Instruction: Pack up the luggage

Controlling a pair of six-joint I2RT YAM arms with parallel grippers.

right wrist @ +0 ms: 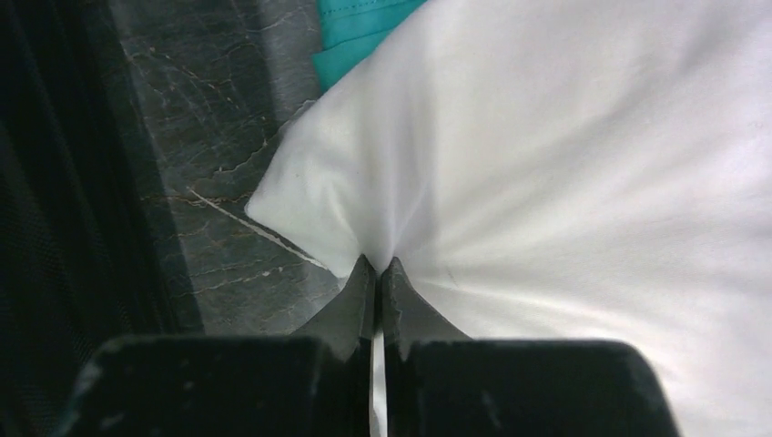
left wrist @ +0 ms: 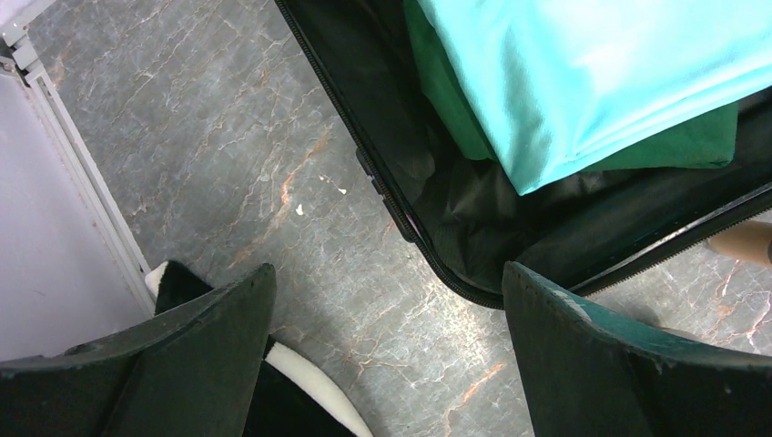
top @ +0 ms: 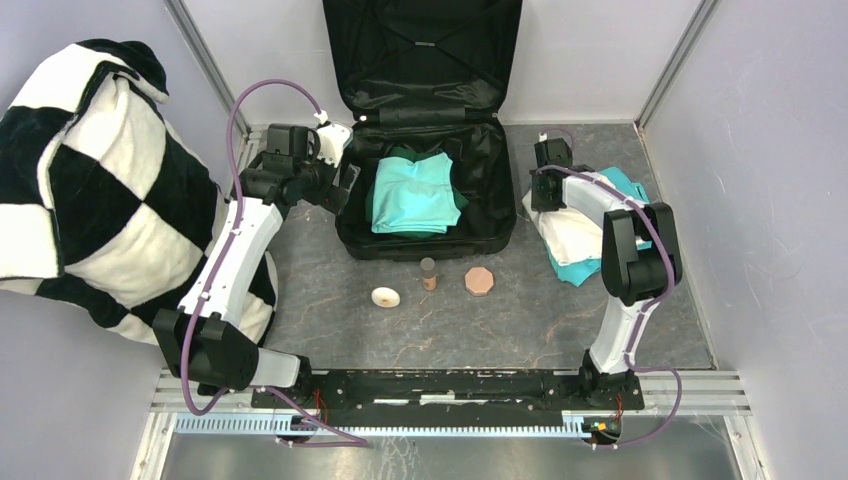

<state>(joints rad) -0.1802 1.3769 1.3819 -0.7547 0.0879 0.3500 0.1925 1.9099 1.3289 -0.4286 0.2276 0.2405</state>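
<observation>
Right wrist view shows your right claw (right wrist: 375,264) clamped on the white cloth (right wrist: 564,182), centre frame. Next, probably lift it left into the open suitcase (top: 425,245), upper centre overhead. Left claw (left wrist: 387,273) stands apart.

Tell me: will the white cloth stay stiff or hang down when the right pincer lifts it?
Probably floppy: the white cloth gathers into creases where the right pincer pinches its edge, so it would likely drape. It looks thin, so probably light. It might drag the teal garment beneath it.
</observation>
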